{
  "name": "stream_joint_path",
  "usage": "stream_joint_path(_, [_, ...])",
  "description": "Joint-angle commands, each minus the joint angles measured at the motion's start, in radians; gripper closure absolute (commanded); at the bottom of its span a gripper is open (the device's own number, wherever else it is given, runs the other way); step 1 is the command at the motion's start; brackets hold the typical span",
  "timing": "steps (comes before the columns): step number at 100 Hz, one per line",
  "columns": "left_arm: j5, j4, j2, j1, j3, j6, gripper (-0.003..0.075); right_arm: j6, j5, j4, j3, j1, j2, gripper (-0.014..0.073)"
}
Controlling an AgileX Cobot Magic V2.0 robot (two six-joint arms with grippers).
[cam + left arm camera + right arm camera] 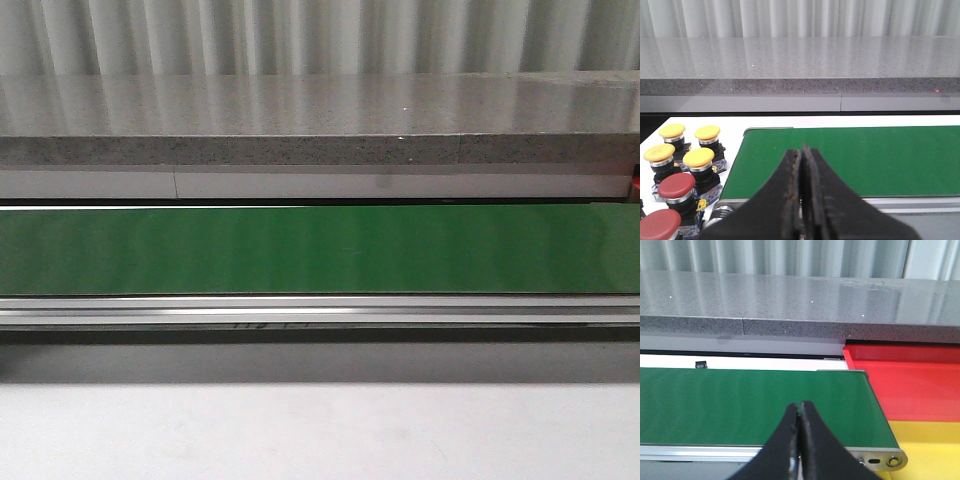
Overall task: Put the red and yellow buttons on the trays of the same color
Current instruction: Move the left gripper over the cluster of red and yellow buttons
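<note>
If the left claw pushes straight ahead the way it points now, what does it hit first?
Most likely the green conveyor belt. The shut left claw points over the belt's near edge, and nothing lies on the belt ahead of it. The buttons sit off to one side, out of that line. Depth is hard to judge.

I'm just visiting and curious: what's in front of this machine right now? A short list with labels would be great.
belt: green conveyor belt, nothing on it
yellow buttons: four, beside the belt's end
red buttons: two, next to the yellow ones
red tray: at the belt's other end, no buttons seen
yellow tray: adjoining the red one, no buttons seen
left end effector: shut, holding nothing
right end effector: shut, holding nothing
</note>
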Motion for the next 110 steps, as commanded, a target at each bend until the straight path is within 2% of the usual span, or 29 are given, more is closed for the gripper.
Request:
stream_joint_path(1, [-0.083,-0.001,-0.028,-0.005,0.045,-0.007,0.0740,-0.002,-0.085,-0.009,0.001,-0.004,-0.015,0.0661])
stream_joint_path(40, [-0.083,-0.001,-0.028,-0.005,0.045,-0.007,0.0740,-0.002,-0.085,-0.009,0.001,-0.004,-0.015,0.0661])
stream_joint_path(57, [-0.083,0.129,-0.028,-0.005,0.045,0.013,0.0740,-0.002,-0.085,-0.009,0.001,-0.004,-0.015,0.0661])
stream_joint_path(98, [-0.086,0.120,-0.028,-0.005,0.028,0.013,0.0740,-0.002,-0.085,-0.009,0.001,-0.004,-0.015,0.0661])
stream_joint_path(110, [-0.071,0.073,-0.028,-0.005,-0.009,0.013,0.0740,-0.002,-0.085,-0.009,0.001,-0.004,-0.015,0.0661])
